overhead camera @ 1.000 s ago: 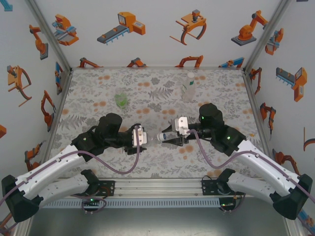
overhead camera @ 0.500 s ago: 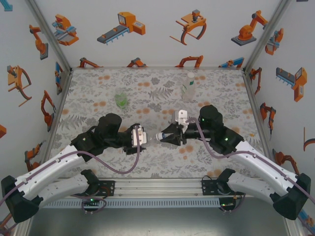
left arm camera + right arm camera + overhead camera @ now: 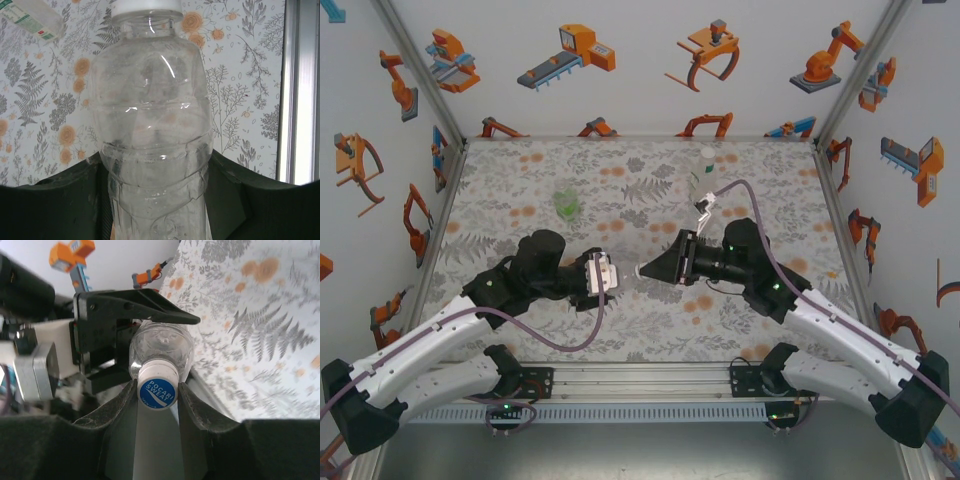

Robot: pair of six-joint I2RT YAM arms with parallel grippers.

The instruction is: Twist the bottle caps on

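Observation:
My left gripper (image 3: 613, 275) is shut on the body of a clear bottle (image 3: 625, 273), which is held tilted above the table with its neck to the right. In the left wrist view the bottle (image 3: 150, 125) stands between the dark fingers (image 3: 235, 200), its white cap (image 3: 146, 5) at the top edge. My right gripper (image 3: 648, 271) is shut on that bottle cap (image 3: 157, 390), which is white with a blue printed top; its fingers (image 3: 192, 412) press both sides. The bottle's shoulder (image 3: 162, 345) and the left gripper's finger (image 3: 145, 312) lie behind the cap.
A green-tinted cup (image 3: 566, 205) stands at the back left of the table. A clear bottle with a pale label (image 3: 703, 172) stands at the back right, just beyond the right wrist; its label also shows in the left wrist view (image 3: 30, 17). An aluminium frame rail (image 3: 295, 90) runs alongside.
The right wrist has rolled round the bottle's neck, swinging its camera and cable toward the back. Its jaws have closed onto the cap. The left arm has stayed still.

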